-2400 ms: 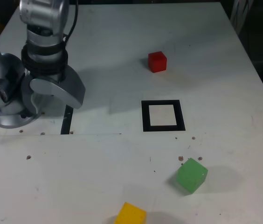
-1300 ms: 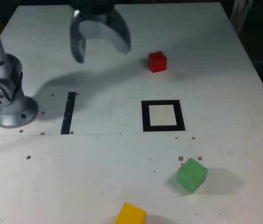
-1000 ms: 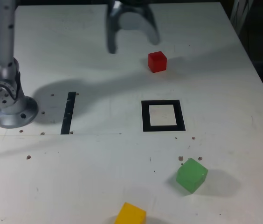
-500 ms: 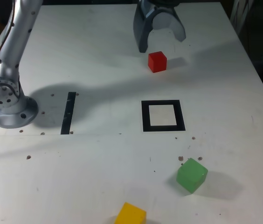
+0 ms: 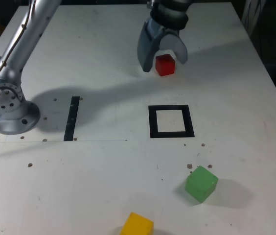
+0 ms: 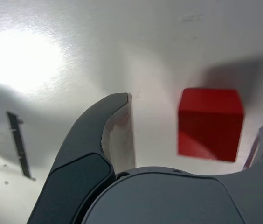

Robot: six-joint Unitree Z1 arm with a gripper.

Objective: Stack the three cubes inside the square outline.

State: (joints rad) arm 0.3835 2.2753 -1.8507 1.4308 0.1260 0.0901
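So the gripper (image 5: 163, 58) is hanging over the red cube (image 5: 165, 64) near the far edge of the counter (image 5: 128, 171), jaws spread wide on either side of it. In the wrist view the red cube (image 6: 210, 122) sits in the gap between the fingers (image 6: 117, 130), nearer one than the other, and I can't see any contact, so nothing is gripped. The square outline (image 5: 171, 121) lies flat around the middle of the counter with nothing in it. The green cube (image 5: 201, 183) is closer to the near edge, turned a bit askew, and the yellow cube (image 5: 137, 224) sits right at the near edge, partly cut off. A narrow black strip (image 5: 71, 118) lies next to the arm's base (image 5: 6, 105).
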